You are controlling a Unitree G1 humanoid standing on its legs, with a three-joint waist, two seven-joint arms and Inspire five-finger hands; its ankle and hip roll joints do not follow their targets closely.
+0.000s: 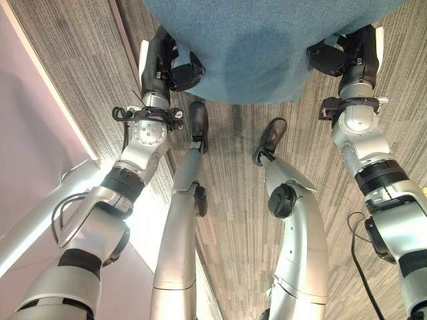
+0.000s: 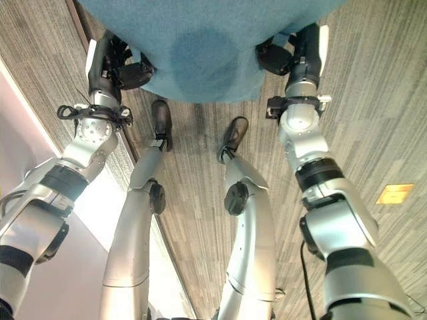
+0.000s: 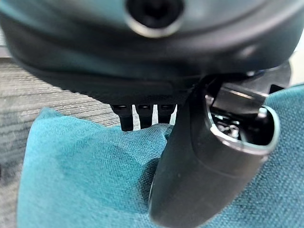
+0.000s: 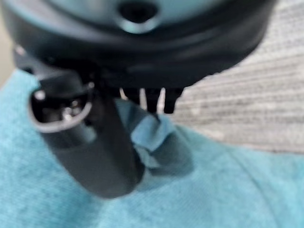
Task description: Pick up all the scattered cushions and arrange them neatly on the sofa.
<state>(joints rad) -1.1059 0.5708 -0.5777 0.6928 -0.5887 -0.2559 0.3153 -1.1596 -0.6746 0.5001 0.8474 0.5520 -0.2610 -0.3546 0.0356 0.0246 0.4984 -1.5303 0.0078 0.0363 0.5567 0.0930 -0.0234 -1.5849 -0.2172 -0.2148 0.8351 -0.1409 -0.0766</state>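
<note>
One teal cushion (image 1: 257, 47) rests in front of the robot, with the open left hand (image 1: 175, 67) and right hand (image 1: 340, 57) at its edges; placing it on the sofa remains

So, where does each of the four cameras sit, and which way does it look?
Left eye view: on the head, looking down; both arms reach for a teal cushion over the grey floor, left hand, right hand.
Right eye view: beside it, same scene.
Left wrist view: on the left wrist, looking along open thumb and fingers at the cushion.
Right wrist view: on the right wrist, its open hand at the cushion's other edge.
Shared: all four show the cushion.
</note>
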